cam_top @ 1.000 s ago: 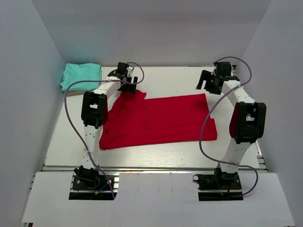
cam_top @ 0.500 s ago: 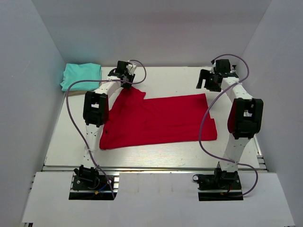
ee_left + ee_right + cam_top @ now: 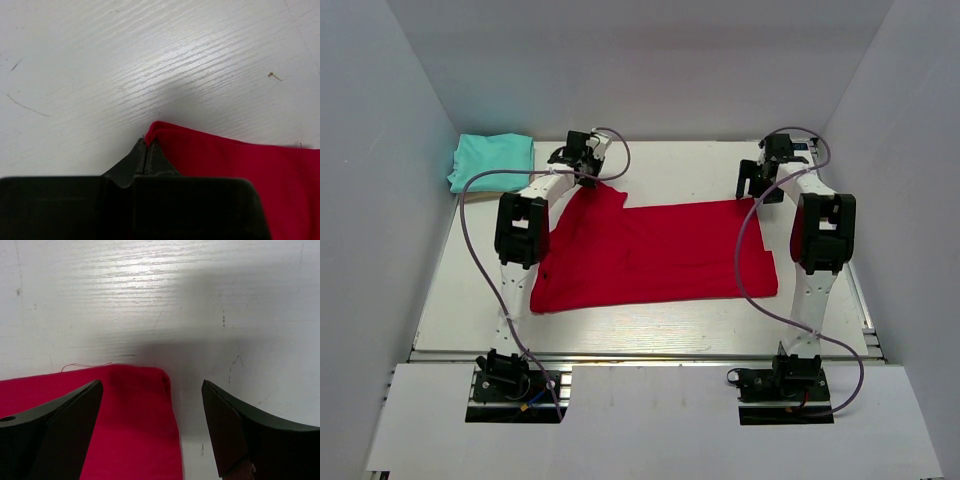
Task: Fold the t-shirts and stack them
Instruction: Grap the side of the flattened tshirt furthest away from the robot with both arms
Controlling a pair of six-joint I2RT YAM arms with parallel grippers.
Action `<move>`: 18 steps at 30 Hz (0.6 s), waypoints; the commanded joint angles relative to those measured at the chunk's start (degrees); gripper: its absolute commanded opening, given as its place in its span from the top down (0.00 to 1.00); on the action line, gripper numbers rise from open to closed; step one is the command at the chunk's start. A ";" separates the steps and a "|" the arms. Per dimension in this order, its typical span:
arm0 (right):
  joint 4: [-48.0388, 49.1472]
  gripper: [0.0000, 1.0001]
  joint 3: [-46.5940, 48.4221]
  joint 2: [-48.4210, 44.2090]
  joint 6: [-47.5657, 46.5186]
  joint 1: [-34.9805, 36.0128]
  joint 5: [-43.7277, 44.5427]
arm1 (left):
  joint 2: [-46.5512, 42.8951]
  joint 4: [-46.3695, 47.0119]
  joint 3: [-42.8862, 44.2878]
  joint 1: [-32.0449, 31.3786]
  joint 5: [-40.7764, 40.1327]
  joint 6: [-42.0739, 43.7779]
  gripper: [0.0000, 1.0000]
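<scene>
The red t-shirt (image 3: 650, 255) lies spread flat across the middle of the white table (image 3: 690, 165). The teal t-shirt (image 3: 492, 160) sits folded at the far left corner. My left gripper (image 3: 599, 180) is at the red shirt's far left corner. In the left wrist view it (image 3: 146, 145) is shut on a small pinch of that red cloth (image 3: 240, 165). My right gripper (image 3: 758, 186) hangs over the shirt's far right corner. Seen from the right wrist, it (image 3: 150, 385) stands open, its fingertips (image 3: 92, 390) straddling the red corner (image 3: 135, 430).
Grey walls close in the table on the left, back and right. Purple cables loop from both arms, the right one over the shirt's side. The arm bases stand at the near edge, on a white board (image 3: 650, 420).
My left gripper has closed from open onto the red shirt's far left corner. My right arm has swung left and down over the far right corner, still open.
</scene>
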 commanded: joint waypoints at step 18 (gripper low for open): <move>13.15 1.00 -9.79 -4.07 2.33 0.02 -9.11 | -22.19 2.21 -20.08 0.22 7.59 -4.00 1.00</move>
